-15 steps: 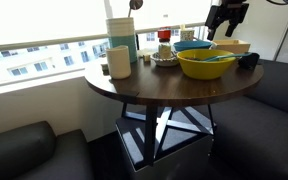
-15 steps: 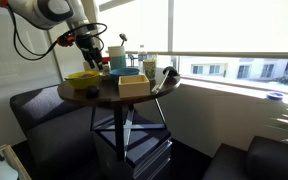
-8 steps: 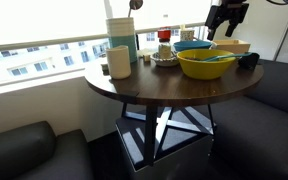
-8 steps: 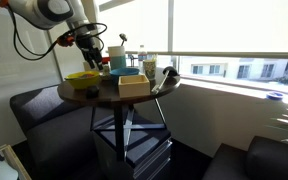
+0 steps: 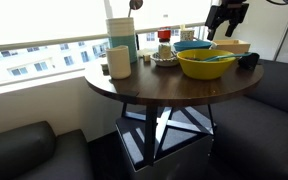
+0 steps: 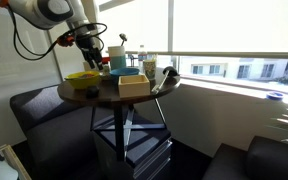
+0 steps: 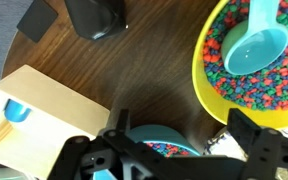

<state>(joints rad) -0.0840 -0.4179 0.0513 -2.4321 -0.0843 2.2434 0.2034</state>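
Gripper hangs over the crowded table in both exterior views, high enough to clear the bowls. Wrist view shows its fingers spread wide and empty, above the gap between the yellow bowl and the blue bowl, which sits between the wooden box and the yellow bowl.

Glossy yellow plastic bowl, smooth dark wood table, matt pale wooden box.

A round blue bowl stands upright at six o'clock in the wrist view, with multicoloured beads inside. At two o'clock from it, just beside, stands a larger round yellow bowl, heaped with the same beads. A teal plastic scoop lies in it, hollow side up.
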